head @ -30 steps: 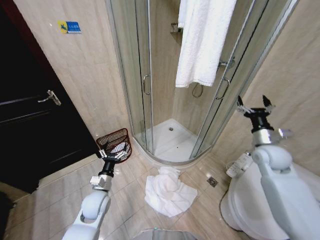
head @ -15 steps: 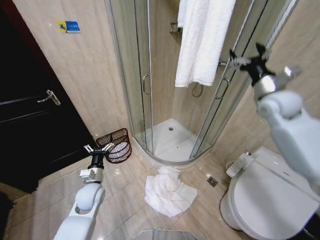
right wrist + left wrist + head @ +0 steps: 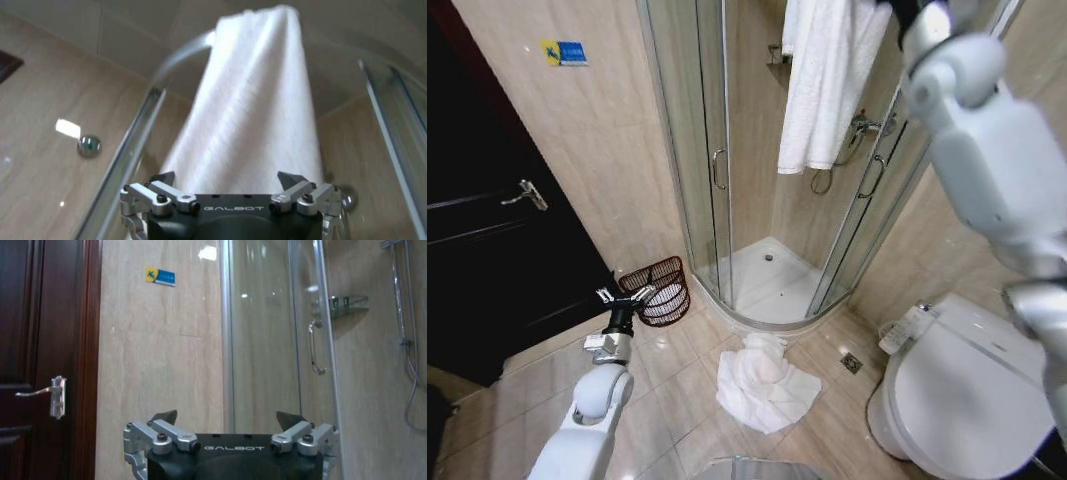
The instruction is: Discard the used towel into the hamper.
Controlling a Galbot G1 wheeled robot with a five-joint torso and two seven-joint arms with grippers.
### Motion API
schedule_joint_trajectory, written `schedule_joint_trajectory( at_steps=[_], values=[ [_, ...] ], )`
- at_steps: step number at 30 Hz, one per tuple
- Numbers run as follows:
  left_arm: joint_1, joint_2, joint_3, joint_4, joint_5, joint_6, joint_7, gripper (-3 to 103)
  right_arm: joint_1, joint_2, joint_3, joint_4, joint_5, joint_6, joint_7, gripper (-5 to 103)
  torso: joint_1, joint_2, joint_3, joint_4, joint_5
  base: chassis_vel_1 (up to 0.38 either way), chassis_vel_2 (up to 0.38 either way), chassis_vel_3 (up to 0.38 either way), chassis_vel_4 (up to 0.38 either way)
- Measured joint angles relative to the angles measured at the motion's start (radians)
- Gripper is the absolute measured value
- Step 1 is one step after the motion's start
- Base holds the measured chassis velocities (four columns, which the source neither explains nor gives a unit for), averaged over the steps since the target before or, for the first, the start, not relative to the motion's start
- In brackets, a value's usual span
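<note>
We see one hamper (image 3: 658, 290) on the floor against the tiled wall, between the dark door (image 3: 487, 260) and the shower (image 3: 767, 200). It tips toward us, and something white shows through its ribs at the mouth; we cannot tell what it is.

We count two towels. One towel (image 3: 765, 382) lies crumpled on the floor tiles just outside the shower's curved sill, well apart from the hamper and touched by neither gripper. The other, the hanging towel (image 3: 832, 80), drapes over the top of the shower glass.

Our left gripper (image 3: 624, 297) hangs low, just beside the hamper on the door side. In the left wrist view its fingers (image 3: 163, 417) stand apart with nothing between them, facing the wall, the door handle (image 3: 47, 396) and the glass panel.

Our right arm (image 3: 987, 130) is raised high by the hanging towel. In the right wrist view the right gripper (image 3: 227, 182) points up at that towel, its fingers spread and empty, close under the cloth; we cannot tell whether it touches.

We also count one toilet (image 3: 957, 390) at the right, one floor drain (image 3: 851, 363) near the fallen towel, and one blue sticker (image 3: 565, 53) on the wall.
</note>
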State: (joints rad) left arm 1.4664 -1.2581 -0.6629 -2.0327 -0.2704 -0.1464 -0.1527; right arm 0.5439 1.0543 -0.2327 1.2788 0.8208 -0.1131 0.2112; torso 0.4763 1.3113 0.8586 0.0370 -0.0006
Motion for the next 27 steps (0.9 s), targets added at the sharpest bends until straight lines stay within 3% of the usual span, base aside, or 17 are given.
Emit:
schedule_joint_trajectory(
  at_steps=[8,12,13,15,27],
  values=[
    [0.012,0.001,0.003,0.012,-0.012,-0.027,0.007,100,0.12,0.08,-0.035,-0.094,-0.002,-0.027,0.051,100,0.0,0.0,0.0,-0.0007,0.0003,0.0,0.0,0.0,0.0],
    [0.02,0.006,-0.005,0.015,-0.027,-0.043,0.008,100,0.132,0.117,-0.044,-0.12,0.025,-0.042,0.175,100,0.0,0.0,0.0,-0.0004,0.0003,0.0,0.0,0.0,0.0],
    [0.02,0.006,-0.005,0.015,-0.027,-0.043,0.008,100,0.132,0.117,-0.044,-0.12,0.025,-0.042,0.175,100,0.0,0.0,0.0,-0.0004,0.0003,0.0,0.0,0.0,0.0],
    [0.024,0.011,-0.016,0.017,-0.04,-0.051,0.008,100,0.13,0.129,-0.051,-0.117,0.049,-0.052,0.262,100,0.0,0.0,0.0,-0.0004,0.0003,0.0,0.0,0.0,0.0],
    [0.033,0.015,-0.035,0.04,-0.06,-0.085,0.01,100,0.067,0.135,-0.084,-0.025,0.189,-0.079,0.428,100,0.0,0.0,0.0,-0.0003,0.0003,0.0,0.0,0.0,0.0]
  ],
)
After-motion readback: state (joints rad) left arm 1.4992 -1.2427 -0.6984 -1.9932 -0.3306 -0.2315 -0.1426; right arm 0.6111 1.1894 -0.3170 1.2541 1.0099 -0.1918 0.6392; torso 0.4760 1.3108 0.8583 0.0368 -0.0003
